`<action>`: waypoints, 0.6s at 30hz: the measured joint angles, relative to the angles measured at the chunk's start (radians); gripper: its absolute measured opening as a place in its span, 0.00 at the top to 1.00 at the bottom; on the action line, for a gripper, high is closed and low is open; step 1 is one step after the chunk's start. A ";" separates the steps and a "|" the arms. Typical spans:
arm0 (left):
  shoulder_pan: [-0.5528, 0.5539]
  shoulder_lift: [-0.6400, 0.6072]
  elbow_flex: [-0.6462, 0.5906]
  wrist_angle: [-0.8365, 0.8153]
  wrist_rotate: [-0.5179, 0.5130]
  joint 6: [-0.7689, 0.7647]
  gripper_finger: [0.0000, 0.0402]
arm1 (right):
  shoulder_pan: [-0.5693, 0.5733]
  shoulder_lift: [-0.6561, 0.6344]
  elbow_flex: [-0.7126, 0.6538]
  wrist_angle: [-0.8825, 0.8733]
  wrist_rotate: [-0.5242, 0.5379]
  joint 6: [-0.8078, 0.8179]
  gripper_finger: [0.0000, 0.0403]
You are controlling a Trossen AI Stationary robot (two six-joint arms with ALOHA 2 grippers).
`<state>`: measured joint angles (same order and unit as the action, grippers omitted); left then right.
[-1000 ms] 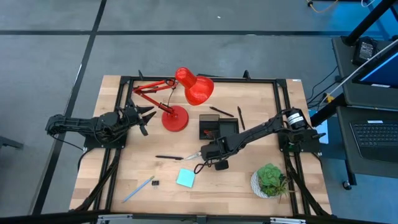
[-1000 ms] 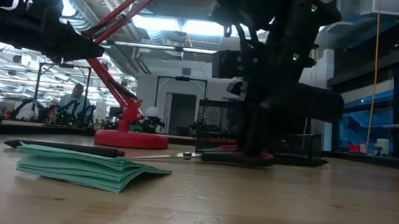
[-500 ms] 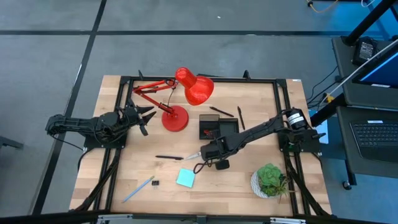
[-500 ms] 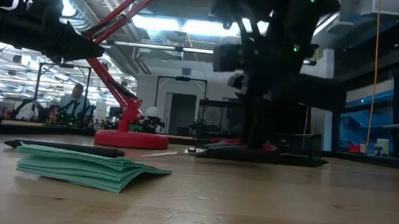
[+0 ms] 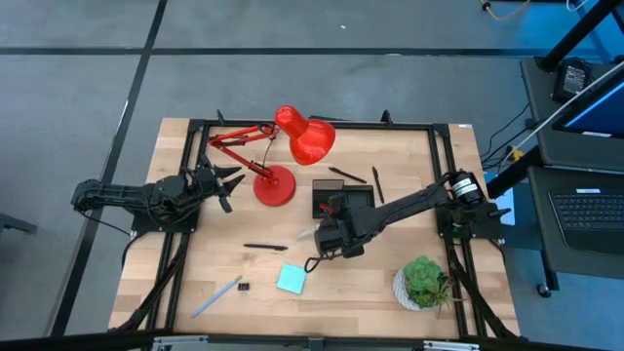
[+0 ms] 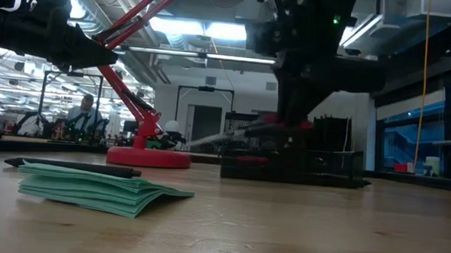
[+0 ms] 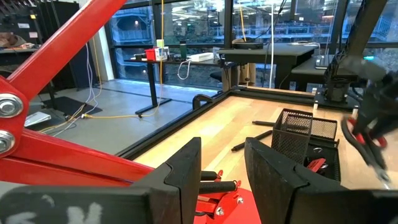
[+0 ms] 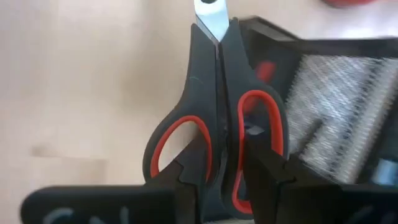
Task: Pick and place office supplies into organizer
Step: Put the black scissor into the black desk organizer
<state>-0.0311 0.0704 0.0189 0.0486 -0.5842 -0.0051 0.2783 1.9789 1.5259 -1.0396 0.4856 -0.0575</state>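
One pair of scissors [image 8: 214,134], black with red-lined handle loops, sits in my right gripper [image 5: 331,237]: the fingers [image 8: 267,180] are closed on the handles, and the blades are shut and point away from the wrist. On the low view the scissors [image 6: 245,128] hang clear of the wood, blades tipped slightly down, level with the top of the black mesh organizer [image 6: 317,160]. From above I read the gripper as just beside the organizer's [image 5: 343,200] front edge, on the side away from the lamp, the pale blade tip poking out toward the left arm's half of the table. My right arm reaches in from its base at the table's right edge, stretched low and diagonal across the wood.

Around that spot the bare board is roomy. A teal sticky-note pad [image 5: 290,280] lies near, toward the front edge; a thin black pen [image 5: 263,247] lies beside the blade tip. Farther out are a light-blue pen [image 5: 216,296] and a tiny black clip [image 5: 244,287], both well apart from the gripper. Two more black pens [image 5: 348,175] lie behind the organizer. A potted plant [image 5: 422,280] stands at the front right, close under my right arm's span.

My left gripper [image 5: 226,183] waits at the left side, fingers [image 7: 183,174] parted and empty, just beside the red desk lamp [image 5: 276,185].
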 joint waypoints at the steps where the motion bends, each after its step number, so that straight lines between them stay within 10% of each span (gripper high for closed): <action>1: 0.000 0.000 0.000 0.000 0.000 0.000 0.71 | 0.000 0.000 0.012 -0.030 0.026 0.002 0.80; 18: 0.000 0.000 0.000 0.000 0.000 0.000 0.71 | 0.008 0.000 0.265 -0.487 0.354 0.103 0.80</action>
<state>-0.0310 0.0704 0.0189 0.0485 -0.5842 -0.0051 0.2863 1.9785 1.7907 -1.5263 0.8399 0.0459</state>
